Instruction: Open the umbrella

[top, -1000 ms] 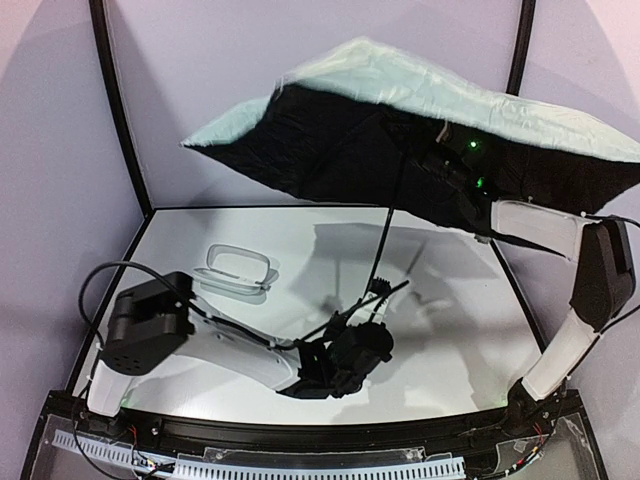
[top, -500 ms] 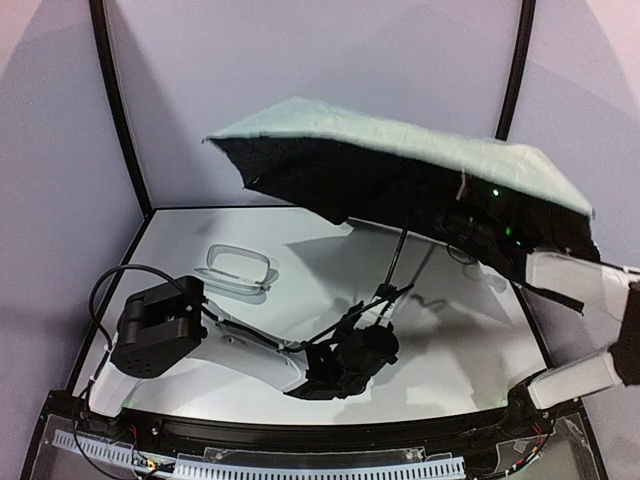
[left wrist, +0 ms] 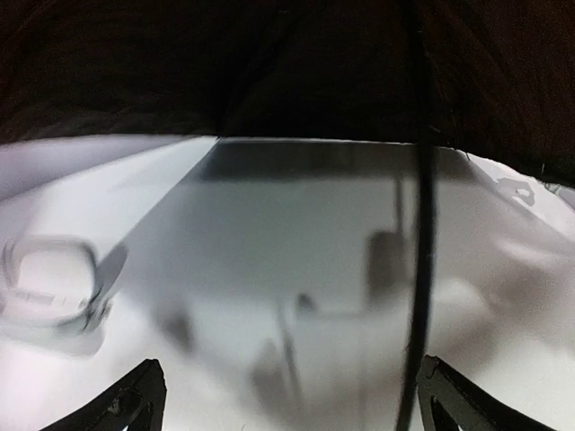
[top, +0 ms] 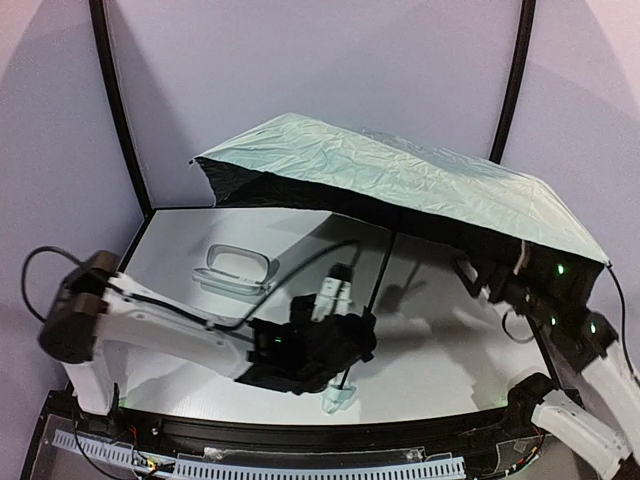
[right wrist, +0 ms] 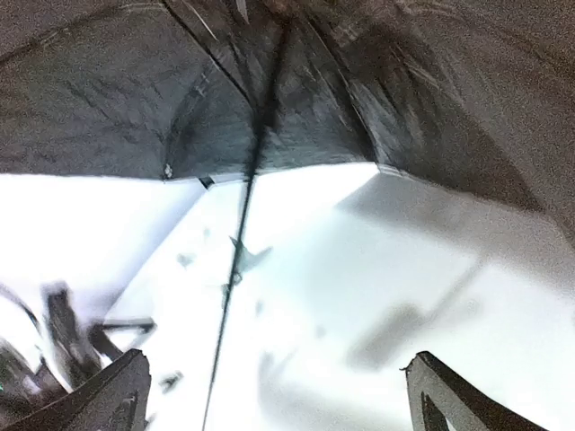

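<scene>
The umbrella (top: 400,185) stands unfolded over the table, its mint-green canopy tilted down to the right and its black underside (left wrist: 269,63) facing the table. Its thin black shaft (top: 372,300) slants down to a pale handle (top: 338,397) lying near the front edge. My left gripper (top: 345,300) is open; the shaft (left wrist: 418,269) passes just inside its right finger (left wrist: 449,395), and nothing is gripped. My right gripper (top: 475,272) is open and empty under the canopy's right side. The right wrist view shows the shaft (right wrist: 238,260) at a distance.
A pale rounded storage case (top: 235,270) lies at the back left of the white table (top: 440,350), and also shows in the left wrist view (left wrist: 49,287). Black frame posts (top: 115,110) rise at the back corners. The canopy overhangs the right arm (top: 575,320).
My left gripper has opened and let go of the umbrella, and its arm has swung left. The canopy has sunk and tilted right. My right arm has dropped lower.
</scene>
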`<act>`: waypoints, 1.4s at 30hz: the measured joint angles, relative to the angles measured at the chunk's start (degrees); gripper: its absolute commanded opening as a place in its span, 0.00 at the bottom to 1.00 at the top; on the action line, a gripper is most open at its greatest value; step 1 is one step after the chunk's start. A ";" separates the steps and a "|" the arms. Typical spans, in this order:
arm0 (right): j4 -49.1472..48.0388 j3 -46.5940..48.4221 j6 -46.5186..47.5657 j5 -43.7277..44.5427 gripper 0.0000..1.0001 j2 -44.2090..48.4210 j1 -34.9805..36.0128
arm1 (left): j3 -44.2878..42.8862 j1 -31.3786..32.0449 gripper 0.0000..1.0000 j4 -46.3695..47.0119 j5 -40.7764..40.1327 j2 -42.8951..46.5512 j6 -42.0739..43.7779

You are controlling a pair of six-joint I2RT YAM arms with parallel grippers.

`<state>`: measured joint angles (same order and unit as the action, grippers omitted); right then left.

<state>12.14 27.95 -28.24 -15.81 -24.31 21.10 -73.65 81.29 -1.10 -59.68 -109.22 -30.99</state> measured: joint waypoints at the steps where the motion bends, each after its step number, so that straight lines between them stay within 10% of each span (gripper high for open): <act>1: 3.32 -1.59 0.09 0.59 0.99 3.47 0.00 | 0.93 0.41 0.99 -3.67 0.03 2.16 -3.70; 8: 21.82 -10.71 -5.18 4.25 0.99 22.47 0.00 | 6.33 3.21 0.99 -36.34 1.29 5.93 -40.49; 13: 24.38 -10.25 -6.66 9.40 0.99 16.69 0.00 | 8.77 1.95 0.99 -60.27 3.09 8.64 -65.15; 18: 23.66 -8.16 -4.88 15.90 0.99 11.38 0.00 | 14.14 -8.42 0.99 -69.38 4.14 23.14 -71.43; 28: 13.32 -6.41 1.60 31.80 0.99 0.70 0.00 | 32.78 -43.34 0.99 -50.92 12.78 63.58 -41.59; 32: 2.18 -6.74 7.50 38.18 0.99 -8.93 -0.81 | 33.53 -58.31 0.99 -42.99 15.58 61.18 -28.67; 42: -40.10 -11.77 22.69 31.73 0.99 -39.26 -12.85 | 38.23 -65.77 0.99 -12.85 14.60 41.30 -0.79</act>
<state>-27.96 16.18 -5.55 15.92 -63.57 8.25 -35.42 15.52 -13.95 -45.09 -67.92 -31.78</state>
